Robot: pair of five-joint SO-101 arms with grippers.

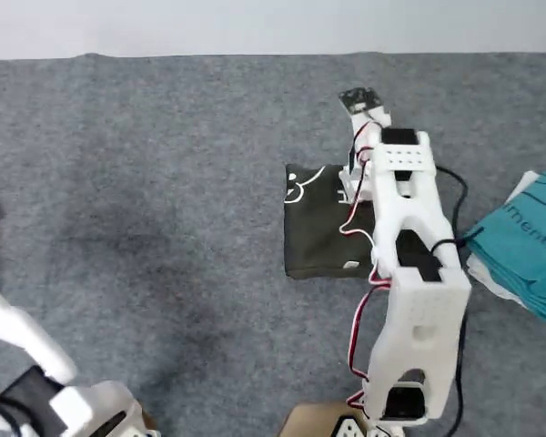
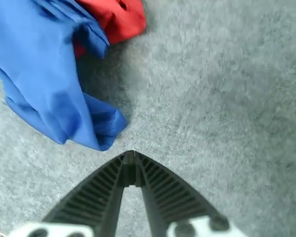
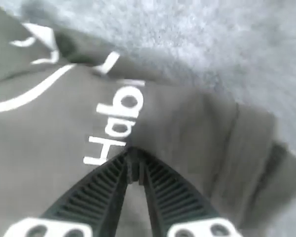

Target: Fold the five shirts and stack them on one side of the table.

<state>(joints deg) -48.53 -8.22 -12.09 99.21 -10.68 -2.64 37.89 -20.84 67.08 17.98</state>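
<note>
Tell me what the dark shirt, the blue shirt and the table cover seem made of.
Dark shirt: soft matte knit, probably cotton jersey; it folds limply and carries flat white print.
Blue shirt: similar matte fabric, bunched in soft creases.
Table cover: grey felt or low-pile carpet, judging by its fuzzy, mottled surface.

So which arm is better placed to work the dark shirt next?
Right. The right hand sits directly over the dark shirt; the left hand is away over bare grey mat beside the blue shirt.

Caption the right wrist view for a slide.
Right end effector, shut, tip at white lettering on the folded dark shirt, grey table beyond.
</note>
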